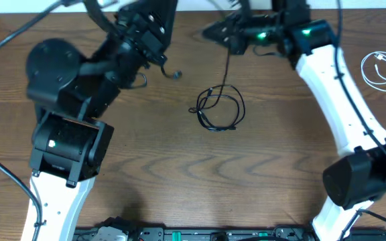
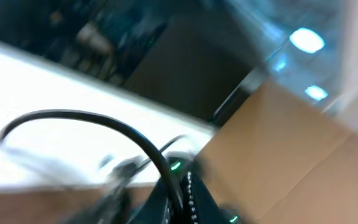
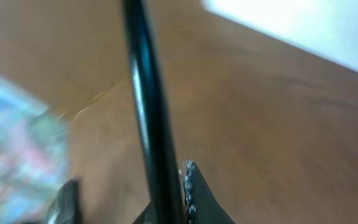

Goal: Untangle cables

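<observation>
The black cable (image 1: pixel 221 108) lies as a loose coil on the middle of the brown table (image 1: pixel 179 174). One strand rises from it to my right gripper (image 1: pixel 230 41), which is shut on it. In the right wrist view the black cable (image 3: pixel 146 118) runs straight up between the jaws (image 3: pixel 166 208). My left gripper (image 1: pixel 158 59) is at the back left. A short black end with a plug (image 1: pixel 177 74) hangs from it. The left wrist view is blurred, but a black cable (image 2: pixel 104 121) arcs out of the shut jaws (image 2: pixel 180 202). The white cable (image 1: pixel 382 70) lies coiled at the far right, apart from both grippers.
A cardboard box (image 2: pixel 291 155) and a white wall (image 2: pixel 55 99) stand behind the table. The left arm's bulky joints (image 1: pixel 59 73) overhang the left side. The right arm (image 1: pixel 340 114) runs along the right side. A control unit (image 1: pixel 193 234) sits at the front edge.
</observation>
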